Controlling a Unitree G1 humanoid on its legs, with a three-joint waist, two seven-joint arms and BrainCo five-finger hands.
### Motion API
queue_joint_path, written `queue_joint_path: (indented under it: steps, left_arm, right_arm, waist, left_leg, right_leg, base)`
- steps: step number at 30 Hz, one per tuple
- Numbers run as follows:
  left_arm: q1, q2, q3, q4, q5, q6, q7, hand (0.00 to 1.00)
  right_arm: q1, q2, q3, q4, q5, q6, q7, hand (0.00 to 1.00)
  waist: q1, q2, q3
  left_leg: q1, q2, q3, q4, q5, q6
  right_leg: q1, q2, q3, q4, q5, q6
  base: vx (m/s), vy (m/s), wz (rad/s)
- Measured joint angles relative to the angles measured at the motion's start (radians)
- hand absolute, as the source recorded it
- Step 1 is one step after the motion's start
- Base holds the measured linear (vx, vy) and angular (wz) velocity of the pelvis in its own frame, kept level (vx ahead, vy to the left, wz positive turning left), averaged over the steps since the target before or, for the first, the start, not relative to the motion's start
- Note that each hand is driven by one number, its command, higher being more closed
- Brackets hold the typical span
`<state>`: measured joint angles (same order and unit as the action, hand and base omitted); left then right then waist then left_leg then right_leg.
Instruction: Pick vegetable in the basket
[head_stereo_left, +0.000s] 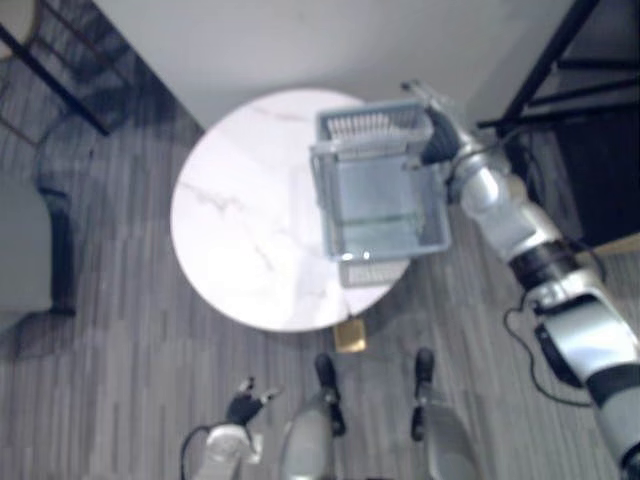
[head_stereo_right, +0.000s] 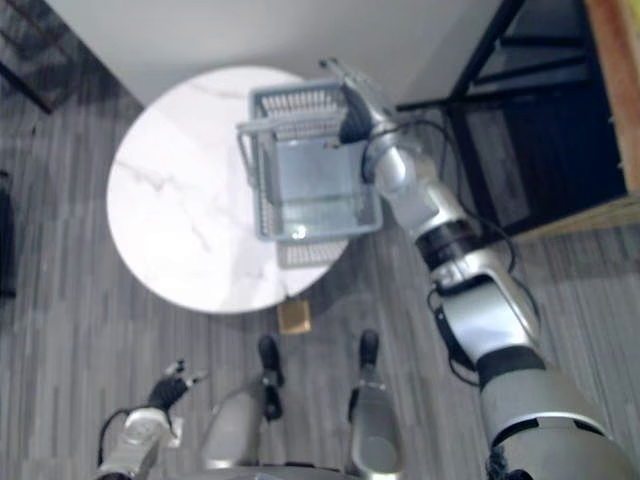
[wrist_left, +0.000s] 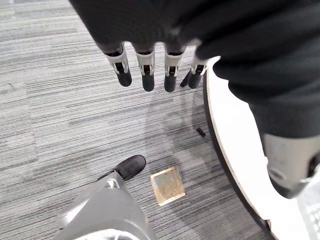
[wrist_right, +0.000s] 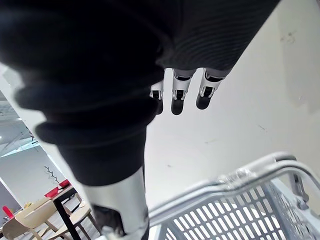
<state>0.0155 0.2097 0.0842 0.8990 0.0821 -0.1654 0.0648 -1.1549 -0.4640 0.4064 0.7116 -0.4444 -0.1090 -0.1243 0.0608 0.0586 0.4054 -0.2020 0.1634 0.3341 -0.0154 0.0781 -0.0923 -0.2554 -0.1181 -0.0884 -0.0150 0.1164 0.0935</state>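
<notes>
Left eye view: the grey basket (head_stereo_left: 320, 185) is seen on the round white table (head_stereo_left: 235, 215), at its right edge. The right hand (head_stereo_left: 437, 125) is held at the basket's far right corner; contact cannot be told. The left hand (head_stereo_left: 245, 405) is hung low over the floor.

Left wrist view: its fingers (wrist_left: 148, 75) are spread straight, nothing grasped.

Right wrist view: the fingers (wrist_right: 178, 97) are stretched straight above the basket's rim, nothing held.

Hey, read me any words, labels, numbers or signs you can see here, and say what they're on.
None can be read.
The basket, the table and the brown square on the floor show no legible print.
</notes>
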Motion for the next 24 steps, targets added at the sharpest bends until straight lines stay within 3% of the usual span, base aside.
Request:
queue_joint_path:
  steps: [6,13,16,17,24]
  left_arm:
    - [-0.028,-0.001,-0.035,-0.022,-0.002,-0.007,0.001,0.0]
    - [-0.121,-0.001,-0.109,-0.021,-0.045,-0.037,0.013,0.0]
    - [-0.145,-0.001,-0.129,-0.021,-0.081,-0.046,0.016,0.0]
    - [-0.152,-0.001,-0.137,-0.021,-0.082,-0.046,0.017,0.0]
    - [-0.228,-0.005,-0.219,0.012,-0.121,-0.051,0.02,0.0]
  right_arm:
    - [-0.117,-0.062,0.024,0.061,-0.029,0.004,-0.01,0.0]
    - [-0.21,-0.101,0.081,0.197,-0.06,0.015,-0.053,0.0]
    - [-0.263,-0.134,0.095,0.217,-0.06,0.017,-0.069,0.0]
    - [-0.281,-0.15,0.122,0.232,-0.062,0.016,-0.074,1.0]
    - [-0.368,-0.234,0.194,0.249,-0.069,0.009,-0.127,1.0]
  waist:
    - [0.021,0.01,0.047]
    - [0.034,0.049,0.072]
    - [0.054,0.06,0.077]
    - [0.057,0.064,0.079]
    - [0.079,0.103,0.084]
  left_leg:
    - [-0.04,0.002,-0.027,-0.053,0.05,-0.002]
    - [-0.135,-0.012,-0.079,-0.079,0.094,0.009]
    - [-0.165,-0.012,-0.088,-0.079,0.104,0.009]
    - [-0.179,-0.012,-0.094,-0.079,0.108,0.009]
    - [-0.268,-0.013,-0.126,-0.08,0.139,0.013]
  right_leg:
    - [-0.043,0.011,-0.029,-0.018,0.029,-0.003]
    - [-0.111,0.005,-0.072,-0.033,0.051,0.002]
    - [-0.132,0.006,-0.077,-0.042,0.062,-0.001]
    - [-0.143,0.007,-0.081,-0.042,0.063,-0.002]
    - [-0.214,0.006,-0.109,-0.044,0.08,-0.004]
  base:
    - [-0.02,-0.018,0.1]
    - [-0.04,0.009,0.19]
    - [-0.06,0.014,0.1]
    - [-0.06,0.006,0.14]
    - [-0.07,0.011,0.09]
